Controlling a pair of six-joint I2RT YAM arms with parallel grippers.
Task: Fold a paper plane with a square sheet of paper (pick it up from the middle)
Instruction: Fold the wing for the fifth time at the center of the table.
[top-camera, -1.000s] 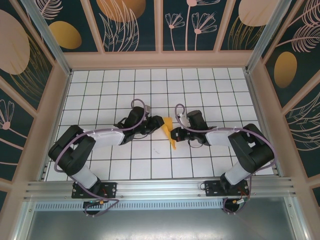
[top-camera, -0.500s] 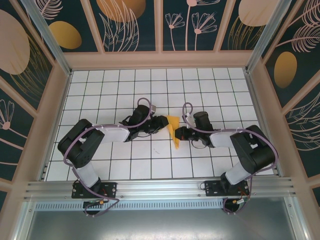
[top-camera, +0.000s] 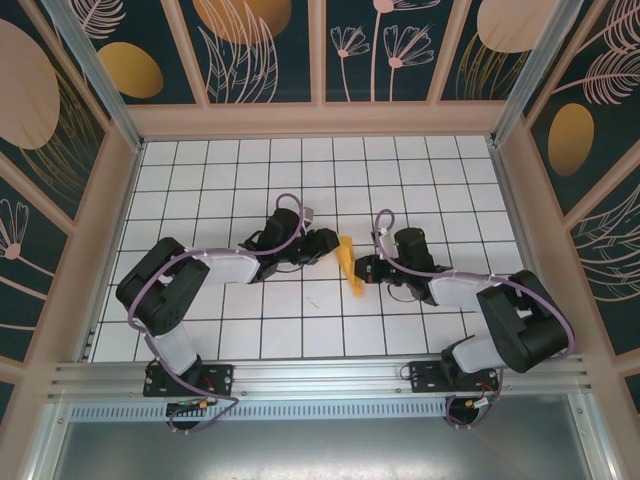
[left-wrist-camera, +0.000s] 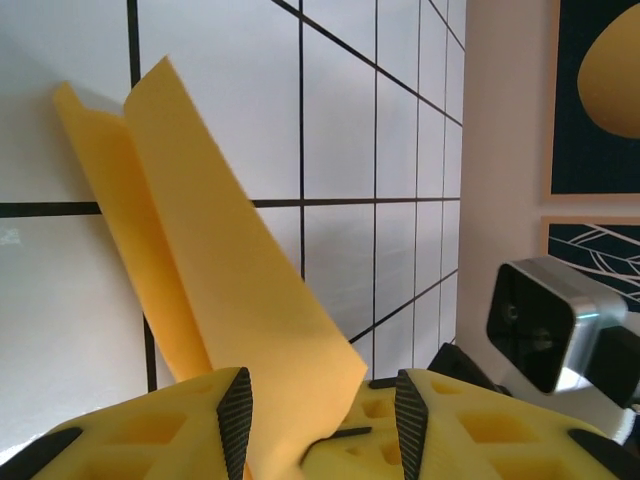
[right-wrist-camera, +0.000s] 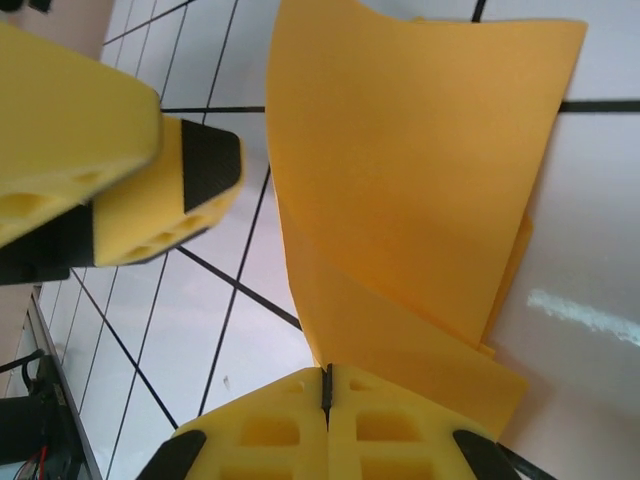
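One folded paper sheet (top-camera: 348, 268), two arms, left (top-camera: 215, 268) and right (top-camera: 462, 290), one gridded table (top-camera: 200, 190).

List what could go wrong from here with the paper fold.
1. The right end effector pinches just one edge of the folded paper, whose layers splay apart; a pull could slip or tear it.
2. The left end effector stands open around a loose flap; closing now could set a crooked crease.
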